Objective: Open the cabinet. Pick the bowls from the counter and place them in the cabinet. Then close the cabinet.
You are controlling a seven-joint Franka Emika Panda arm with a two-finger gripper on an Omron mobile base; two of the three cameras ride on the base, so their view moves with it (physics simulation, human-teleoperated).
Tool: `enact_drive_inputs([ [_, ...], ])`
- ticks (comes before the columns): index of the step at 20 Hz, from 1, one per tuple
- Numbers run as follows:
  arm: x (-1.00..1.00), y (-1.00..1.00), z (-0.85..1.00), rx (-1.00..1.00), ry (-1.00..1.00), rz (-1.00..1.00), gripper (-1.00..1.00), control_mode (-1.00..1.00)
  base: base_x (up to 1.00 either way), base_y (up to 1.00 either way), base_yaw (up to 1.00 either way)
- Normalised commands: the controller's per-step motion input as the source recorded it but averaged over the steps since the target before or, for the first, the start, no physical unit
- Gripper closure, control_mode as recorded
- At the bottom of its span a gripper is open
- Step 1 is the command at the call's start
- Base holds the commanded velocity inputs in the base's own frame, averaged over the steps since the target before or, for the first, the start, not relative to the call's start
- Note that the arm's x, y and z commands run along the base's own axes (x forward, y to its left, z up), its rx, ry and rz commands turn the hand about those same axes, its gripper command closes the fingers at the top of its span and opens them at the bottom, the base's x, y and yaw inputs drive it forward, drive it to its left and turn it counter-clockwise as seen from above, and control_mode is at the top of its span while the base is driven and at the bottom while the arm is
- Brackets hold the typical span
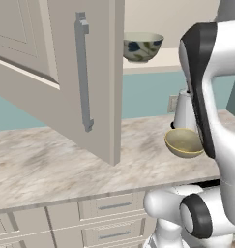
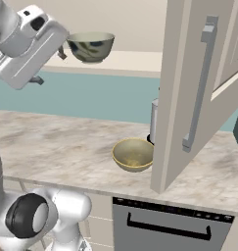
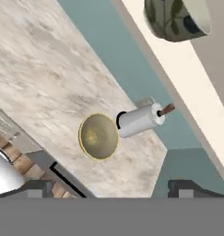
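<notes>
Partly door-hidden tan bowl (image 2: pixel 133 154)

Arm: white Franka arm with dark joints, rising tall from its base through the right side of the left base view and the left side of the right base view.
Lower joint: a rounded white housing with a dark cap sits low in both base views, below the counter's front edge.
Wrist and hand: the white hand block is raised high at the upper left of the right base view, tilted, pointing down toward the counter.
Gripper (image 3: pixel 112 185): two dark finger tips stand far apart in the hand view; jaws spread wide, nothing between them.
</notes>
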Motion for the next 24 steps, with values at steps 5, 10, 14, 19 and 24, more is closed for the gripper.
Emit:
enact_drive_inputs([
  [5, -0.96, -0.05, -0.95, 0.29, 0.01, -0.54, -1.0, -1.0, 0.0, 0.0, 0.0],
  [10, -0.36, -0.26, -0.98, 0.28, 0.0, -0.39, -1.0, -1.0, 0.0, 0.0, 0.0],
  [14, 0.01, -0.52, -0.98, 0.27, 0.0, -0.28, -1.0, -1.0, 0.0, 0.0, 0.0],
  [19, 0.63, -0.21, -1.0, 0.15, -0.08, -0.17, -1.0, -1.0, 0.0, 0.0, 0.0],
  [24, 1.0, 0.06, -0.71, 0.04, -0.03, -0.13, -1.0, -1.0, 0.0, 0.0, 0.0],
])
